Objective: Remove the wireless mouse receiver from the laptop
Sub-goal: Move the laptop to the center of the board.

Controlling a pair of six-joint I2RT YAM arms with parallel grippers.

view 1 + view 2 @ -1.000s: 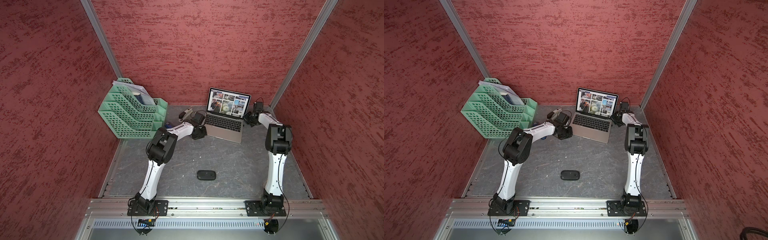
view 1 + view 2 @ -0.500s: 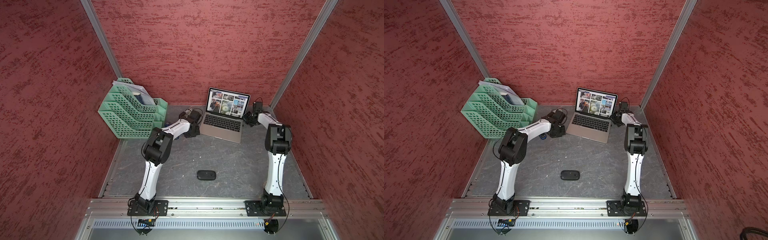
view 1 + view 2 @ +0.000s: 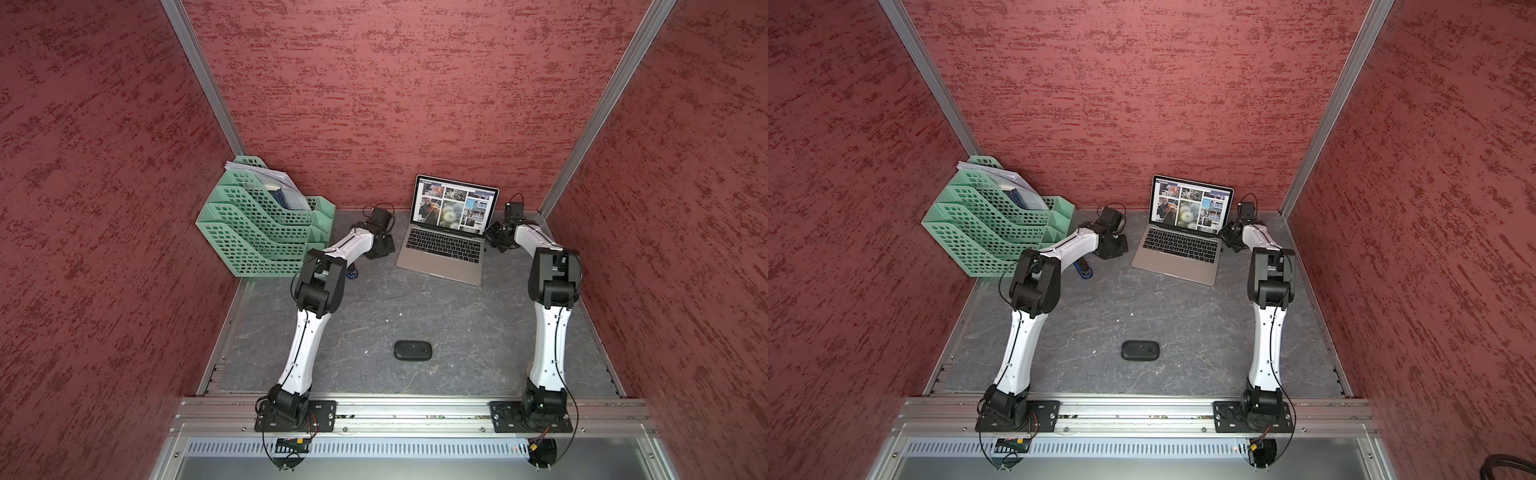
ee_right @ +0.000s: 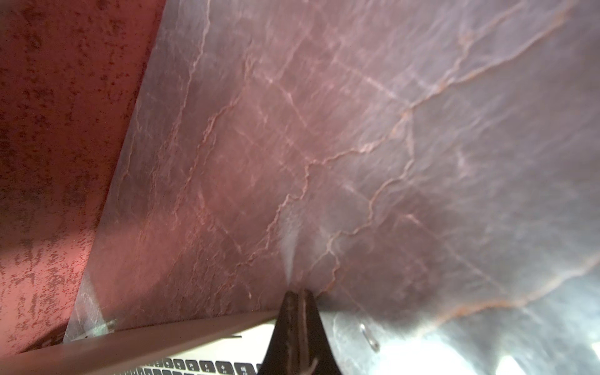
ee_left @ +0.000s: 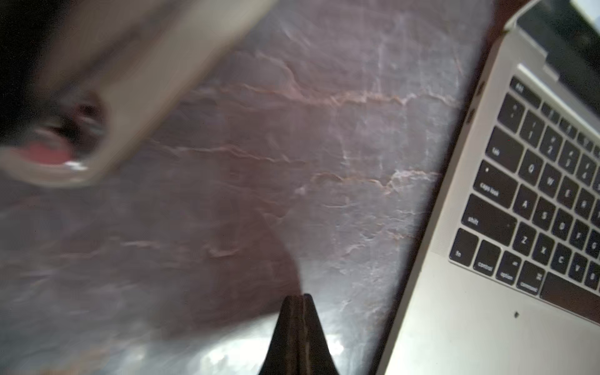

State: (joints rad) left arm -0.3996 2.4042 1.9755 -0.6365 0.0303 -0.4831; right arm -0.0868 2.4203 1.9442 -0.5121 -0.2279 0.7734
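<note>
The laptop (image 3: 440, 266) (image 3: 1177, 266) stands open at the back of the table, its screen showing a grid of photos. My left gripper (image 3: 384, 248) (image 3: 1116, 248) is shut and sits just off the laptop's left edge. In the left wrist view its fingertips (image 5: 300, 297) are pressed together over bare table, beside the keyboard side of the laptop (image 5: 454, 324). My right gripper (image 3: 494, 237) (image 3: 1228, 237) is shut at the laptop's right edge near the hinge. Its tips (image 4: 298, 293) reach past the laptop's rim (image 4: 162, 337). I cannot make out the wireless mouse receiver in any view.
A black oval mouse (image 3: 412, 350) (image 3: 1140, 350) lies in the middle front of the table. A green slotted file rack (image 3: 257, 232) (image 3: 984, 232) with papers fills the back left corner. A small blue and black object (image 3: 1084, 270) lies under my left forearm. Red walls enclose the table.
My left gripper has drawn back from the laptop's left edge toward the back left, and that arm's elbow has shifted slightly back. The right arm has hardly moved.
</note>
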